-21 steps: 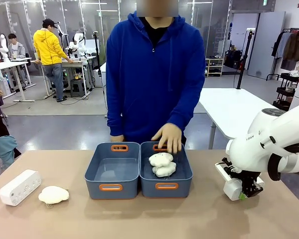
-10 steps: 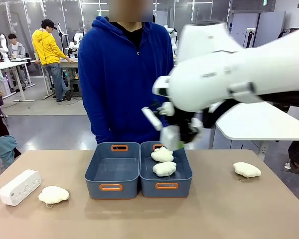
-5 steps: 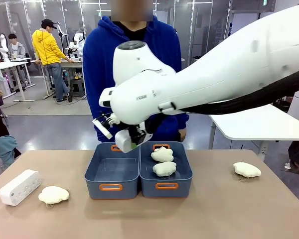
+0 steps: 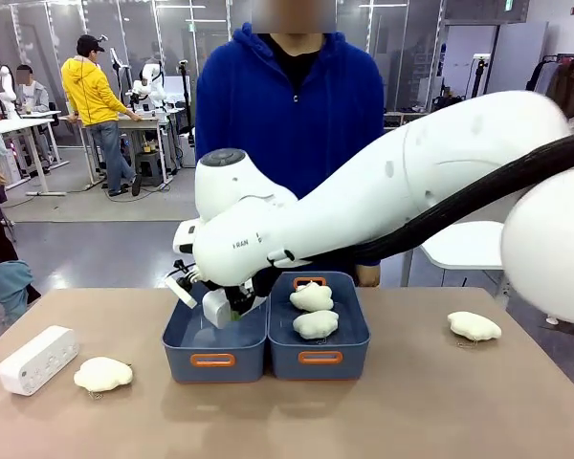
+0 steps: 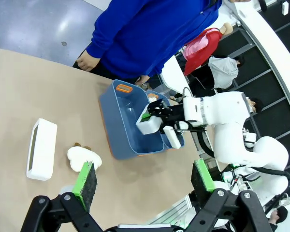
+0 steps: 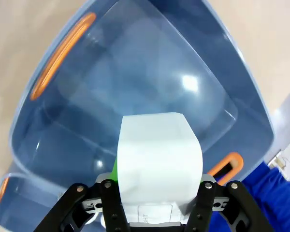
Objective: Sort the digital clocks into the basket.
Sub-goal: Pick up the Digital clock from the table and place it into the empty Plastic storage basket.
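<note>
front view has my right gripper (image 4: 226,306) reaching across the middle, low over the basket (image 4: 244,365) at lower centre-left of the frame, its jaws clamped on a digital clock (image 4: 215,309). the clock hangs end-down at about rim level. i hold it by its short sides so it can drop straight in without catching a wall. right wrist view confirms this: the white box sits between the fingers with only bare blue floor beneath it, so i judge the release is the step in hand. this basket is the one to use because the twin basket (image 4: 344,361) just beside it, to the right, already holds two cloud-shaped items (image 4: 314,311). the person (image 4: 287,124) stands behind both bins, at upper centre. the second digital clock (image 4: 38,360) lies flat on the table (image 4: 411,411) at the far lower left, next to a loose cloud (image 4: 102,373); another cloud (image 4: 474,325) rests at lower right. left wrist view shows my left gripper (image 5: 144,178) spread wide and empty, high and off to the side of that clock, pointing nearly level and not yet set for a pick.
</note>
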Available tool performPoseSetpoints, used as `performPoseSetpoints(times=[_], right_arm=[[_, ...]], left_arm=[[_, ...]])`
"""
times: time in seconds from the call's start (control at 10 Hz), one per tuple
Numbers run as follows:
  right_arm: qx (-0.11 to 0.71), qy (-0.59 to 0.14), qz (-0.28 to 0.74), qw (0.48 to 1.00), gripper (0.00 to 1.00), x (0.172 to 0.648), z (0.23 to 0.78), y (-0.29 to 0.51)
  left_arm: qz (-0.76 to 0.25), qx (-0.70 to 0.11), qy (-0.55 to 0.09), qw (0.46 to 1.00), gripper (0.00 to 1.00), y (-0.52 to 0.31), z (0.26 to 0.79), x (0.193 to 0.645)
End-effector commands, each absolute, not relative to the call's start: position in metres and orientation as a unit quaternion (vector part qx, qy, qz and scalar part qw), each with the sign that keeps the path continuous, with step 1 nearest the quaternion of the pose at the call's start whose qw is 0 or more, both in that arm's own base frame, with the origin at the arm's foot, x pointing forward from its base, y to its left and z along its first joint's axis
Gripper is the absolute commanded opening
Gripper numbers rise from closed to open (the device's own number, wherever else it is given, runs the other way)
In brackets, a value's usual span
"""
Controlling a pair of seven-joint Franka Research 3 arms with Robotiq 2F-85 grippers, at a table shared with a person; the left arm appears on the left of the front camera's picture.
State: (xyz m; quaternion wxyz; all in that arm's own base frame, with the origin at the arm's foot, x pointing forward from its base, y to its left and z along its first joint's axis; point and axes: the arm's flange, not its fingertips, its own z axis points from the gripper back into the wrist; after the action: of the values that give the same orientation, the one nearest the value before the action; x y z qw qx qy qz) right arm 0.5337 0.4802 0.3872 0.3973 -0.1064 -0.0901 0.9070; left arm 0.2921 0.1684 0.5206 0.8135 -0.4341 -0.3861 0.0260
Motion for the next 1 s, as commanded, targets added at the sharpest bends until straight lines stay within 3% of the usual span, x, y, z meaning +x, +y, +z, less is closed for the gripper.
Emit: performPoseSetpoints(times=[0.0,0.2,0.6,0.9], right_arm=[[-0.107,-0.076,0.902,0.41,0.51,0.531,0.385,0.492],[-0.109,-0.071,0.906,0.402,0.51,0.531,0.38,0.494],[-0.086,-0.077,0.904,0.411,1.0,0.531,0.384,0.486],[-0.099,-0.072,0.905,0.407,1.0,0.529,0.382,0.464]], left_arm=[[0.019,-0.442,-0.395,0.805,1.0,0.169,0.521,0.293],[0.019,-0.442,-0.395,0.805,1.0,0.169,0.521,0.293],[0.019,-0.442,-0.395,0.805,1.0,0.169,0.521,0.293],[0.019,-0.442,-0.395,0.805,1.0,0.169,0.521,0.293]])
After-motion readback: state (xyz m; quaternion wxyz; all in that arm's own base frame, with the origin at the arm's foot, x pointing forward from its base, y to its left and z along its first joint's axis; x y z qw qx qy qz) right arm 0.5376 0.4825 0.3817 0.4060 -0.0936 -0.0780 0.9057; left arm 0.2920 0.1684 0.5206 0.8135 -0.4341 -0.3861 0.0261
